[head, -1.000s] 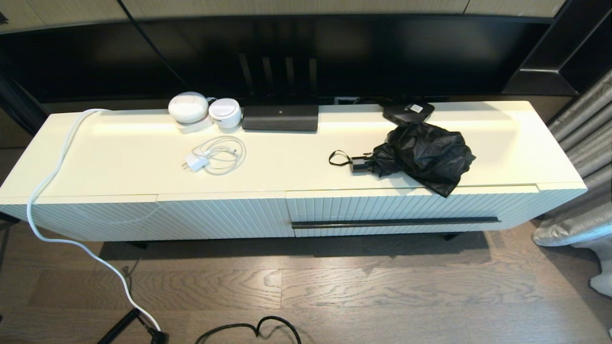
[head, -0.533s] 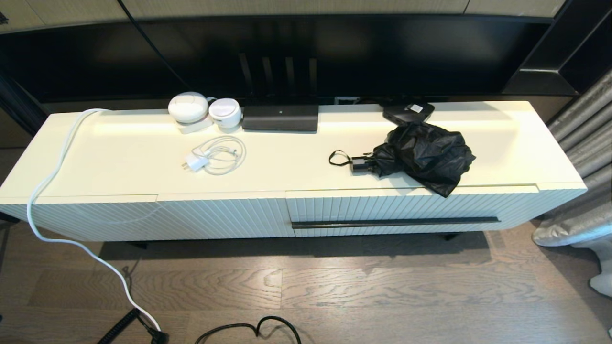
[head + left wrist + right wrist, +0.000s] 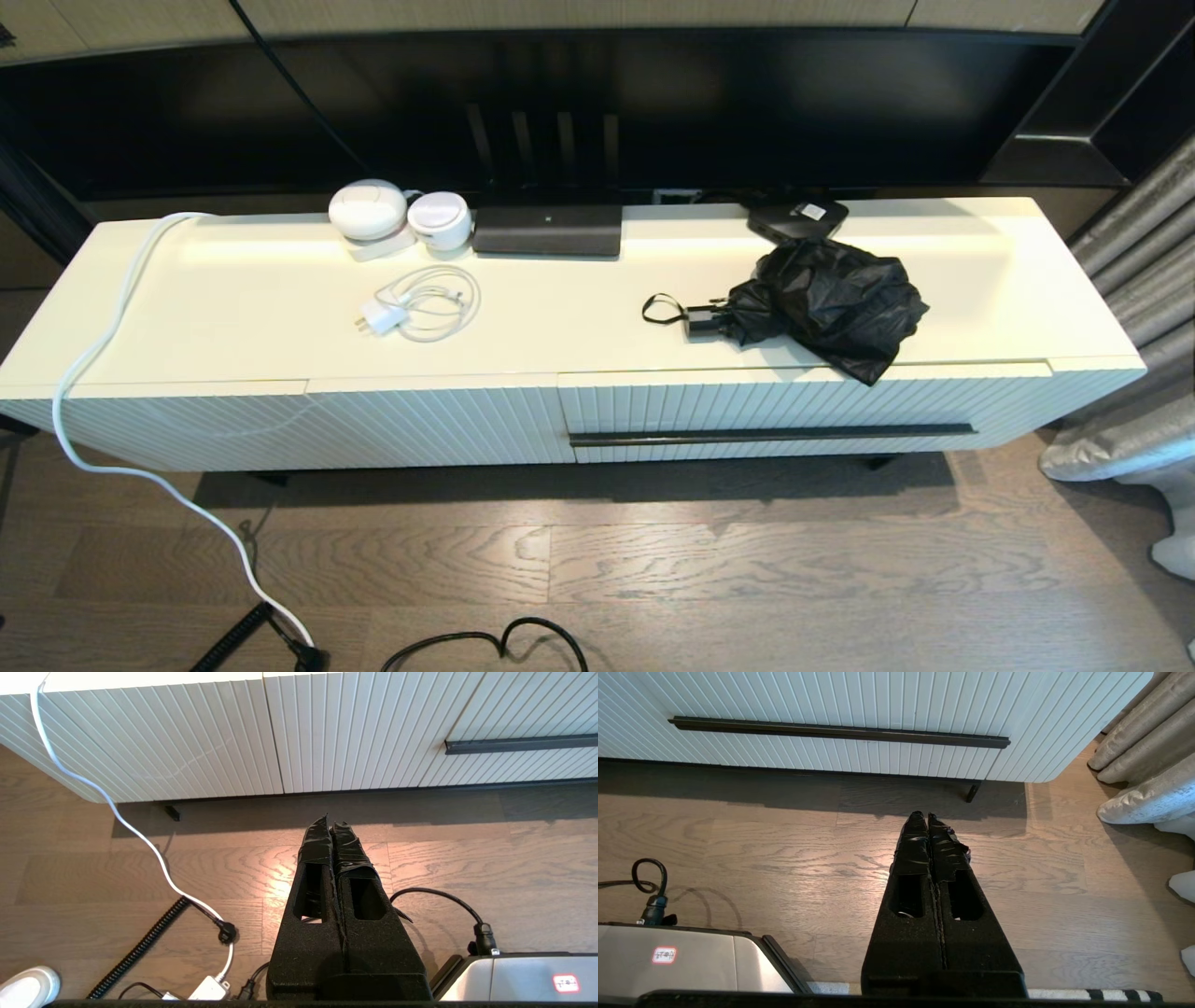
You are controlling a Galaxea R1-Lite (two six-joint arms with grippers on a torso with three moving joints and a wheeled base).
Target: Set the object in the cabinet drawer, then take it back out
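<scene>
The black folding umbrella (image 3: 826,301) lies on the cream cabinet top, right of centre, its handle and wrist loop (image 3: 661,309) pointing left. Below it the cabinet drawer (image 3: 794,409) is closed, its fluted front carrying a long dark bar handle (image 3: 771,435). That bar handle (image 3: 838,732) also shows in the right wrist view. My left gripper (image 3: 330,825) hangs high over the wood floor in front of the cabinet, shut and empty. My right gripper (image 3: 925,817) hangs the same way, higher than the drawer, shut and empty. Neither arm appears in the head view.
On the cabinet top: two white round devices (image 3: 368,211), a coiled white charger (image 3: 422,301), a long black rectangular device (image 3: 547,231) and a flat black box with a white label (image 3: 796,217). A white cable (image 3: 89,373) drapes to the floor. Curtains (image 3: 1134,280) hang right.
</scene>
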